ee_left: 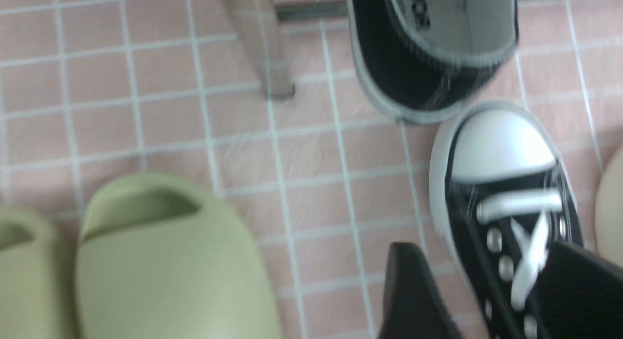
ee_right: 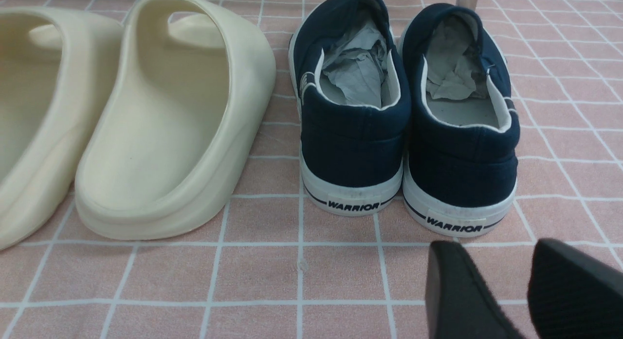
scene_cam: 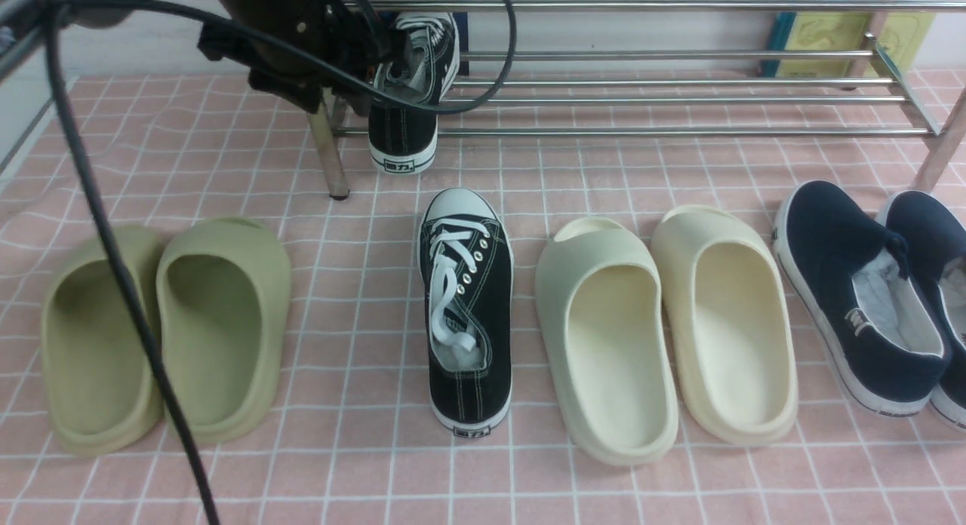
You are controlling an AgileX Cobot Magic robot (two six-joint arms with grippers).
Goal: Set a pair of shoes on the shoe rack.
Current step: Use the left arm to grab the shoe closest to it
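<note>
- Half done, judging by the layout.
- Already up on the left end of the wide chrome-tube shoe rack (scene_cam: 679, 131): one black canvas low-top sneaker with white laces (scene_cam: 404, 133), heel overhanging the front bar.
- Left to lift: the matching second black sneaker (scene_cam: 466, 314), flat on the pink checked bench (scene_cam: 362, 472), between the olive foam slides (scene_cam: 219, 321) and the cream foam slides (scene_cam: 604, 336).
- Left claw (ee_left: 486, 271) close by the racked sneaker, spread apart, grasping nothing.
- Right claw (ee_right: 496, 254) likewise spread and empty, near the navy slip-ons (ee_right: 350, 110).
</note>
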